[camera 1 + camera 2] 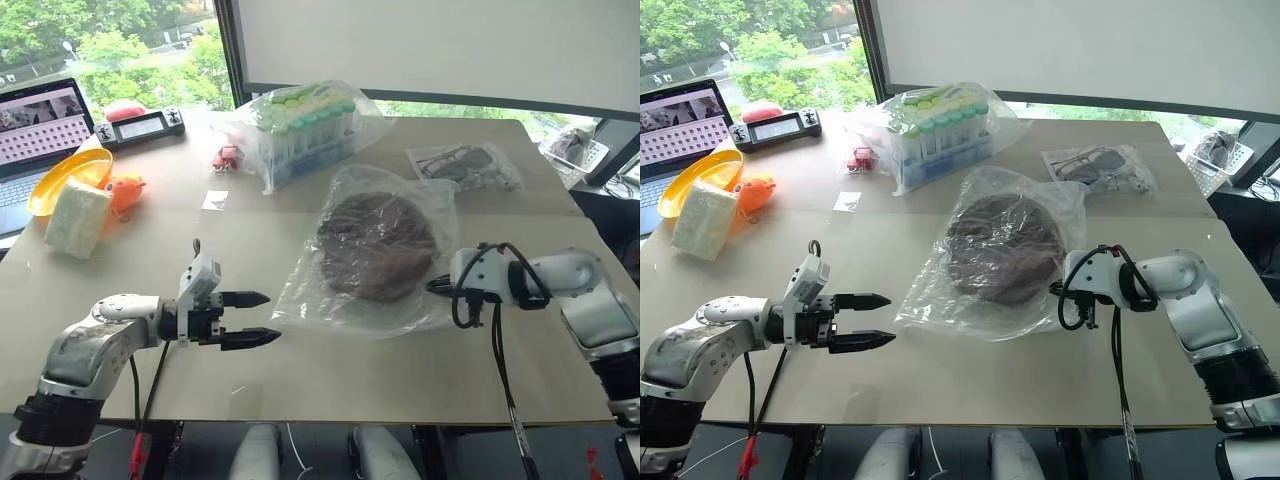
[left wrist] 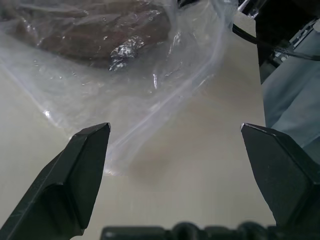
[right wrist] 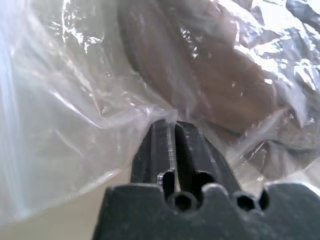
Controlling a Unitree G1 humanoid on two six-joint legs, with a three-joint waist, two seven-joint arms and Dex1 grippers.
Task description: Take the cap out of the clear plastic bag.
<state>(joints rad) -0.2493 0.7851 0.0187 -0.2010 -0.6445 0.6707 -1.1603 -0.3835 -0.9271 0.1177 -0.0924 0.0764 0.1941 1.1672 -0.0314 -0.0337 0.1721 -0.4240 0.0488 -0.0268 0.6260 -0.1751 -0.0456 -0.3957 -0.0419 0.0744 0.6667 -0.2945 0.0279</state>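
The brown cap point(image 1: 375, 245) lies flat inside the clear plastic bag point(image 1: 318, 298) at the middle of the table. At the bag's right edge, my right gripper point(image 1: 434, 285) points left. In the right wrist view its fingers point(image 3: 159, 145) stand almost together, with a fold of the bag's film point(image 3: 100, 100) pinched at their tips and the cap point(image 3: 210, 75) just beyond. My left gripper point(image 1: 270, 318) hovers open just left of the bag's near-left corner, aimed at it. The left wrist view shows that corner point(image 2: 150, 105) between the spread fingers, not touched.
A bag of green-capped tubes point(image 1: 305, 125) and a small bag with dark glasses point(image 1: 462, 165) lie behind the cap. At the far left are a laptop point(image 1: 35, 130), a yellow bowl point(image 1: 70, 172), a white block point(image 1: 75, 220) and an orange toy point(image 1: 126, 190).
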